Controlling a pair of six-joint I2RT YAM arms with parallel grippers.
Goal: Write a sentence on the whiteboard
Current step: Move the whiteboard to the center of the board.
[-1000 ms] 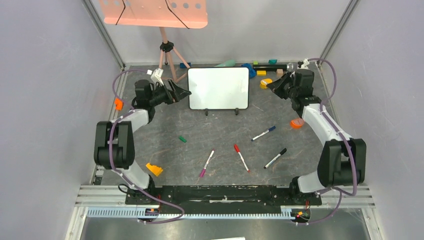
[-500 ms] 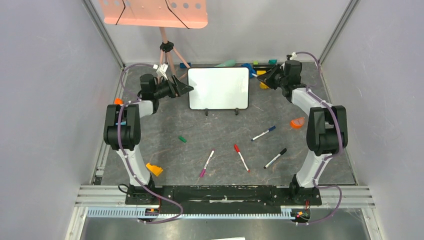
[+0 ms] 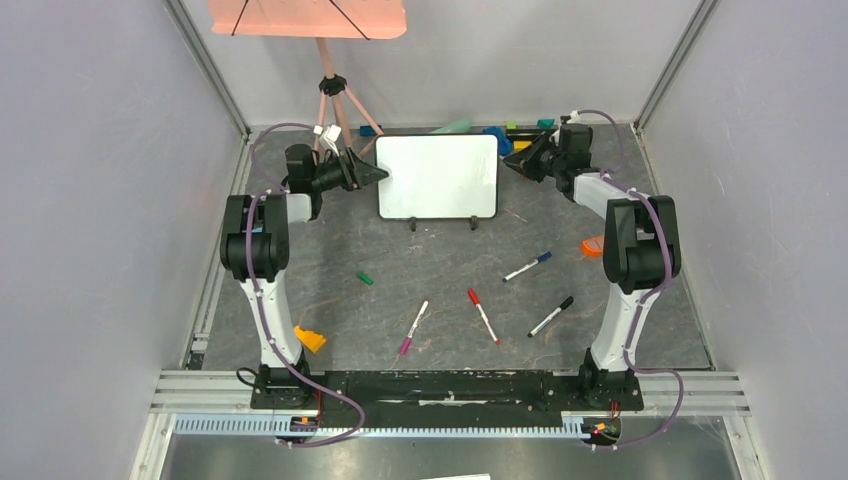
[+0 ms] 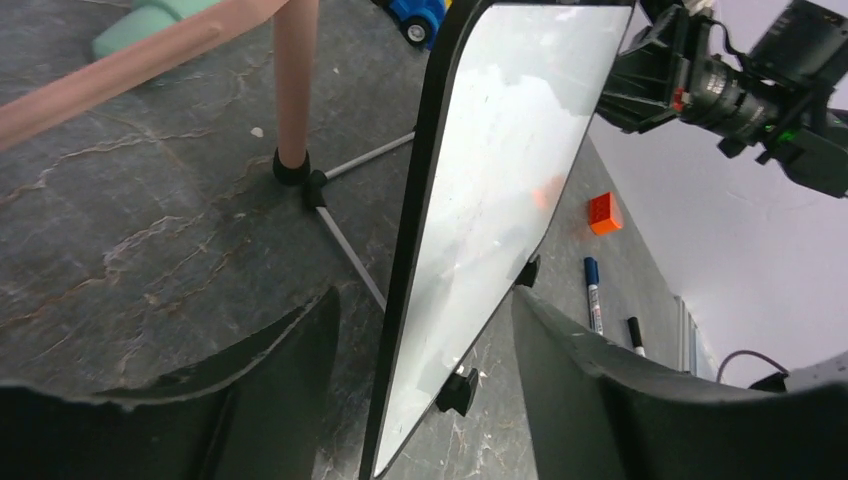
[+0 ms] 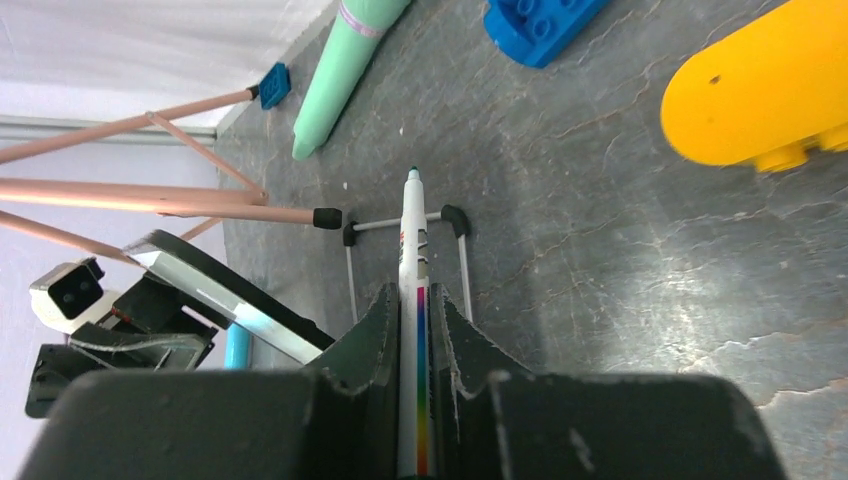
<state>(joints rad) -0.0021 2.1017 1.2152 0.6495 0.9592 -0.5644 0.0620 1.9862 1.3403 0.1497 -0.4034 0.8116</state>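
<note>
Top view: pink tray (image 3: pixel 305 18) is cut by the upper edge, only its near strip shows. Right gripper (image 3: pixel 515 162) is too small to read the jaws or anything between them.

Left wrist view: whiteboard (image 4: pixel 500 200) runs off the top of the frame. Its face is seen at a steep slant, all glare, so any lettering is unreadable.

Right wrist view: the marker (image 5: pixel 411 300) has its rear end buried between the fingers (image 5: pixel 365 350), and the barrel print is too small to read. Yellow block (image 5: pixel 760 90) is clipped at the right edge.

Tripod (image 3: pixel 333 87) crowds whiteboard (image 3: pixel 437 176) left rear; toy blocks (image 3: pixel 497 140) right rear; front open.
</note>
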